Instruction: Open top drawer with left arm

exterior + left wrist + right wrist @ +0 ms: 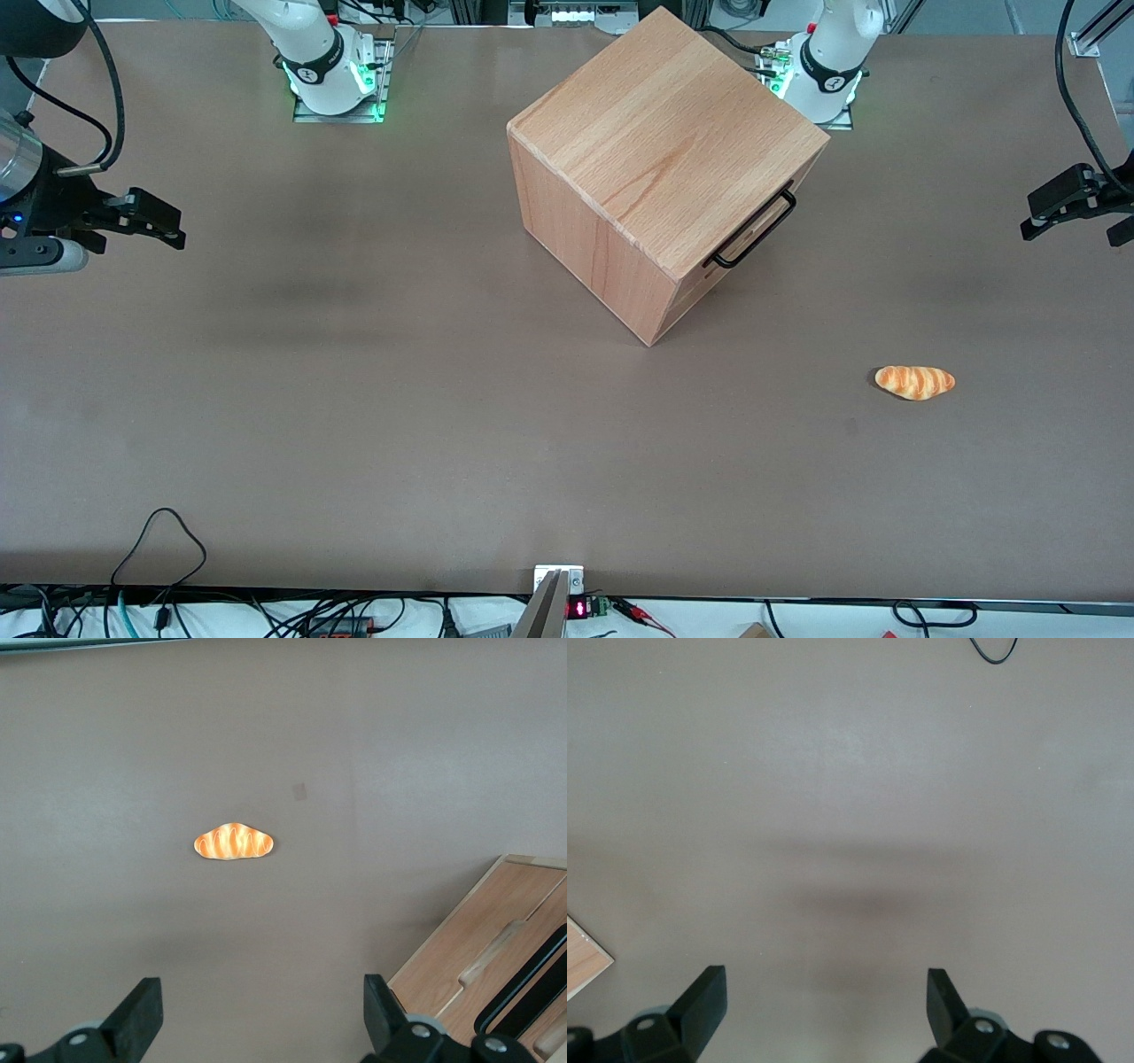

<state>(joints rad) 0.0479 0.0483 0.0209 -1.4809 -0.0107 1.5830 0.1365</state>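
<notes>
One large beech box (656, 151) is being observed on the brown table (354, 399), standing roughly mid-table and turned at an angle so that one vertical edge is pointing toward the front camera. Its top face is being shown as smooth, light wood with fine parallel grain and squared corners. The top drawer (753, 232) is being seen only as a narrow strip just under the top face, on the side turned toward the working arm's end of the table. The drawer front is sitting flush with the shell, so the drawer is being recorded as closed. A thin black wire bar handle (751, 227) with rounded bends is standing off the front panel. In the left wrist view, the drawer fronts (496, 966) are being shown as pale matte wood with a cut-out notch, and the black handle bar (523, 988) is crossing them.

The left arm (833, 53) is being seen as white and rounded, based close to the box at the table edge farthest from the front camera. Its black gripper (1076, 208) is being held at the working arm's end of the table, well apart from the handle, with the fingers (142, 1014) spread wide and nothing between them.

One small croissant-like item (915, 382), glossy orange with pale stripes, is lying on the table nearer to the front camera than the gripper.
</notes>
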